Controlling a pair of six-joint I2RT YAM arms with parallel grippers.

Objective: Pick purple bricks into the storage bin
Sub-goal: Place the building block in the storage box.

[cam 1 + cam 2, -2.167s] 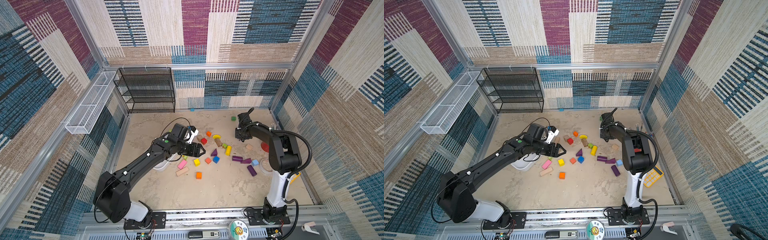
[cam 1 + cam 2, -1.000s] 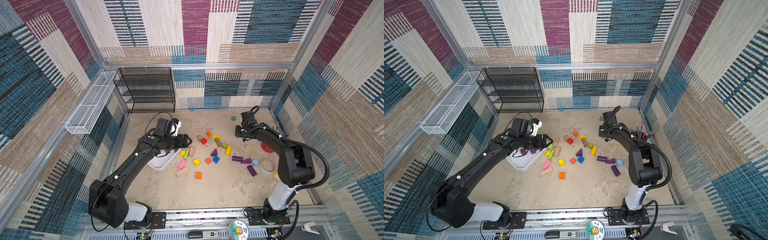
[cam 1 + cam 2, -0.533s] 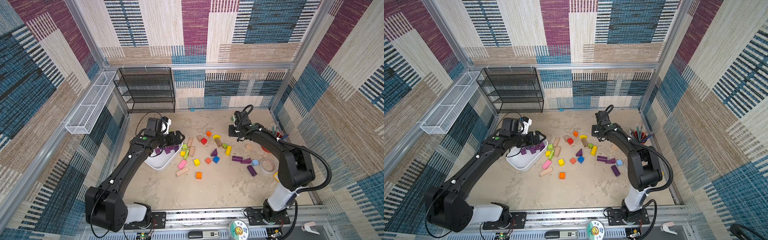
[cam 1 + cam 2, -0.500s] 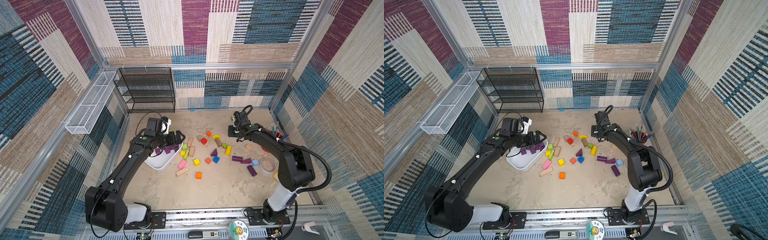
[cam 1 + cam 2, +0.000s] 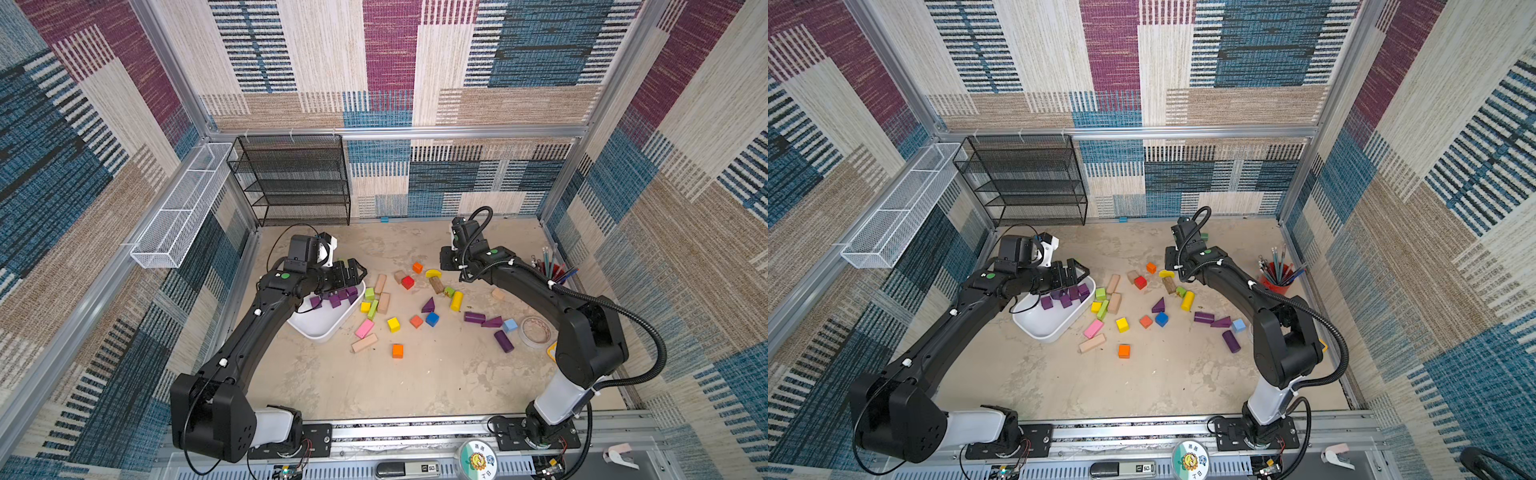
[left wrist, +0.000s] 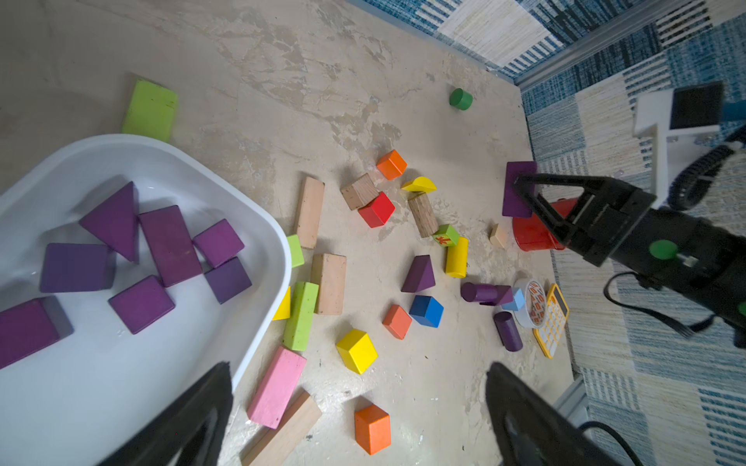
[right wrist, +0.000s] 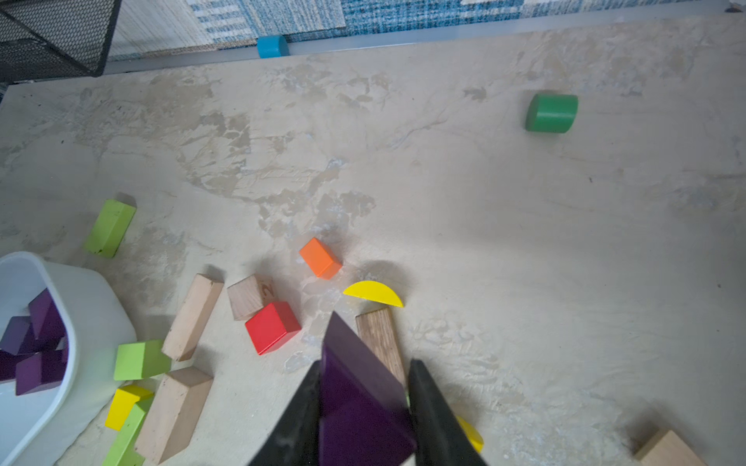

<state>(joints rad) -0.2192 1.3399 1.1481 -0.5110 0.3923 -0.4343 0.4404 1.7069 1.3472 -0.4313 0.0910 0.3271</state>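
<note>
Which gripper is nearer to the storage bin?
Left. The left gripper hangs open over the storage bin; the right gripper, holding a purple brick, is over the loose blocks.

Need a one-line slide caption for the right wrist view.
Right gripper shut on a dark-purple wooden block; white plastic storage bin already holds purple blocks.

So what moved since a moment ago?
The left end effector swung from the loose blocks back over the bin and opened there. The right end effector, shut on a purple brick, slid toward the bin. The bin and loose blocks stayed put.
</note>
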